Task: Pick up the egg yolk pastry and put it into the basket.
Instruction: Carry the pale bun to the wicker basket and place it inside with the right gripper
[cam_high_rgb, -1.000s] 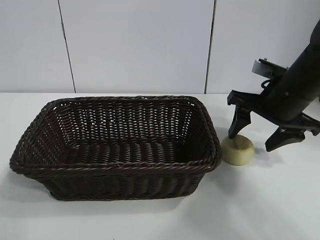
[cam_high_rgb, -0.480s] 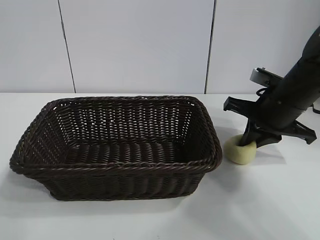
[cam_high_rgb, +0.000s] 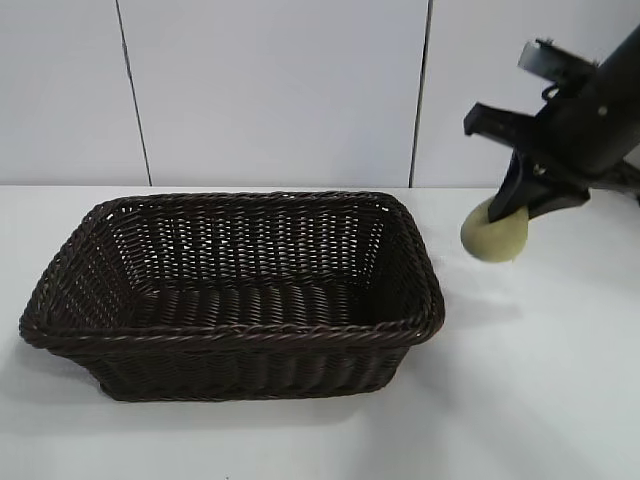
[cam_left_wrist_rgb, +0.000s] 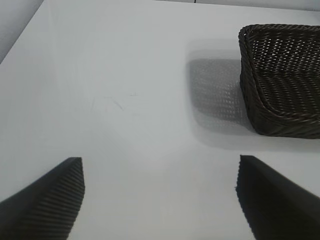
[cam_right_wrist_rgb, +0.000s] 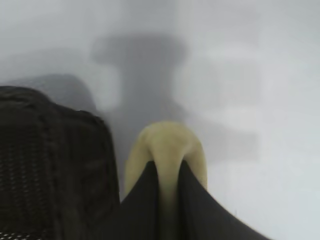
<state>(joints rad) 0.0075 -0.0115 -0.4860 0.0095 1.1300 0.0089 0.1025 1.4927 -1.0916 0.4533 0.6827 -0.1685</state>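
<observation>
The pale yellow egg yolk pastry (cam_high_rgb: 494, 234) hangs in the air to the right of the basket (cam_high_rgb: 232, 292), squeezed between the fingers of my right gripper (cam_high_rgb: 517, 205). It is lifted clear of the white table, above rim height and just outside the basket's right end. In the right wrist view the pastry (cam_right_wrist_rgb: 167, 145) bulges out past the two black fingers of that gripper (cam_right_wrist_rgb: 169, 172), with the basket's rim (cam_right_wrist_rgb: 55, 150) close beside it. My left gripper (cam_left_wrist_rgb: 160, 172) is open and empty over bare table, with the basket (cam_left_wrist_rgb: 282, 85) farther ahead of it.
The white table (cam_high_rgb: 540, 390) carries only the basket. A pale panelled wall (cam_high_rgb: 280, 90) stands behind. The left arm does not show in the exterior view.
My right gripper closed on the pastry on the table, then lifted it up and slightly right. The basket has not moved.
</observation>
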